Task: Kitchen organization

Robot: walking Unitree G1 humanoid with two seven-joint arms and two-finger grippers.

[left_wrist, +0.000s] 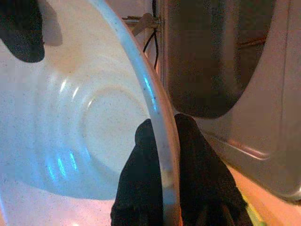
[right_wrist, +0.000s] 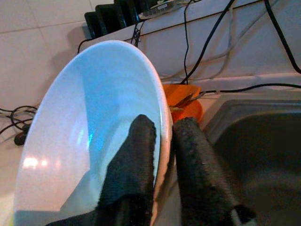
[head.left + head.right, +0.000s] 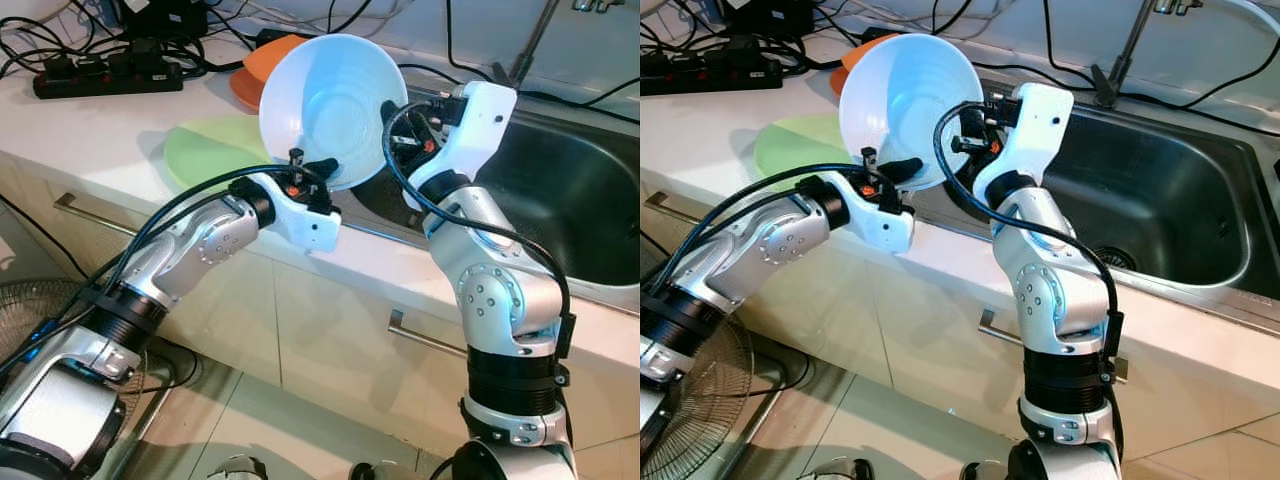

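Observation:
A large white bowl [image 3: 330, 105] with a pale blue inside is held tilted on its side above the counter edge, just left of the sink [image 3: 560, 190]. My left gripper [image 3: 318, 170] is shut on the bowl's lower rim, one finger [image 1: 190, 141] behind the rim and one inside the bowl [image 1: 70, 117]. My right gripper [image 3: 393, 122] is shut on the rim nearest the sink. In the right wrist view its fingers [image 2: 134, 155] pinch the rim of the bowl [image 2: 84, 117] from both sides.
A light green plate [image 3: 205, 150] lies flat on the counter under the bowl, with orange plates [image 3: 262, 62] behind it. A black power strip [image 3: 105, 75] and cables run along the back. A faucet [image 3: 1130, 50] rises behind the sink. A floor fan [image 3: 690, 400] stands at the lower left.

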